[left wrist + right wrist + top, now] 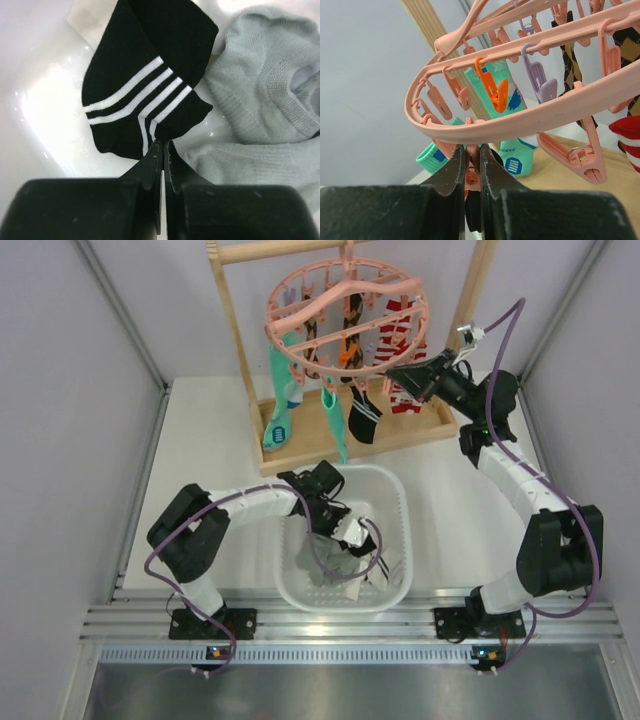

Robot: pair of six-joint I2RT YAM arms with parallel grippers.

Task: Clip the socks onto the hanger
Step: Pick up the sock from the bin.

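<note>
Pinched shut on the edge of a black striped sock (pixel 145 75), the left gripper (pixel 161 150) reaches into the white basket (pixel 395 490), with a grey sock (pixel 270 85) lying just beside. Up at the rack, the right gripper (pixel 471 167) squeezes a pink peg (pixel 470 180) under the rim of the hanger (pixel 520 122) (apparently to hold it open). A slow, straight lift should free the catch without dragging its grey neighbour along.

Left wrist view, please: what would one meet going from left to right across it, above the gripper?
In order: white basket wall → black sock with white stripes → grey sock.
</note>
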